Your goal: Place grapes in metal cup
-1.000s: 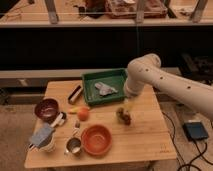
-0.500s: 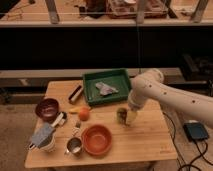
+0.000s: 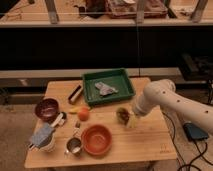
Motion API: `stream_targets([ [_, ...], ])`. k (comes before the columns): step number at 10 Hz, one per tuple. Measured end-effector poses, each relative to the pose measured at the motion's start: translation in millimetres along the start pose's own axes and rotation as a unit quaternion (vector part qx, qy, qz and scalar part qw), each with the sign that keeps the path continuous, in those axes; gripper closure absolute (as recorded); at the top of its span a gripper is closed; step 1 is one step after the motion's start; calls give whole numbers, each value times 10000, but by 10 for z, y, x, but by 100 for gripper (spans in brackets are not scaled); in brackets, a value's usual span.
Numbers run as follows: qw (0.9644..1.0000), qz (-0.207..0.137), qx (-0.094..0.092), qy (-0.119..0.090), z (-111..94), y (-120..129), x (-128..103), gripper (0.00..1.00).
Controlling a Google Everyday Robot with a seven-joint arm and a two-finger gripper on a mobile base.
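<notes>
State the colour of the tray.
Green tray, clear in the camera view; the gripper is still raised, near the grapes, in front of it.

The gripper [image 3: 129, 119] is well above the table, near the grapes [image 3: 121, 114].

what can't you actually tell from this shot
Camera view, gripper still raised near the grapes: the exact gap between them is hard to judge.
Camera view, metal cup: its inside is too small to see.
Camera view, arm: cut off by the right edge.
</notes>
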State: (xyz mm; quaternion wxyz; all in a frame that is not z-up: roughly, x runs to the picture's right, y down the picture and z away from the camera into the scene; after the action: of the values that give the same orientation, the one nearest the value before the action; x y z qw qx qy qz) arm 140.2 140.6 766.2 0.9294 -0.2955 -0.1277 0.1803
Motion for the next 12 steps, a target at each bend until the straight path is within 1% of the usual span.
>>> stream_targets([
  [1, 10000, -11, -8, -74, 20, 4, -8, 20],
  [3, 9990, -139, 97, -402, 69, 26, 16, 20],
  [5, 9988, -219, 177, -407, 95, 38, -4, 20],
  [6, 9990, -229, 219, -326, 103, 40, 8, 22],
  [7, 9992, -255, 259, -158, 129, 43, 3, 27],
  [8, 9991, -288, 294, 70, 153, 41, -10, 36],
  [9, 9986, -324, 329, 249, 172, 42, -16, 48],
  [10, 9984, -335, 343, 285, 187, 44, -3, 59],
  [12, 9984, -340, 355, 287, 207, 40, 8, 76],
])
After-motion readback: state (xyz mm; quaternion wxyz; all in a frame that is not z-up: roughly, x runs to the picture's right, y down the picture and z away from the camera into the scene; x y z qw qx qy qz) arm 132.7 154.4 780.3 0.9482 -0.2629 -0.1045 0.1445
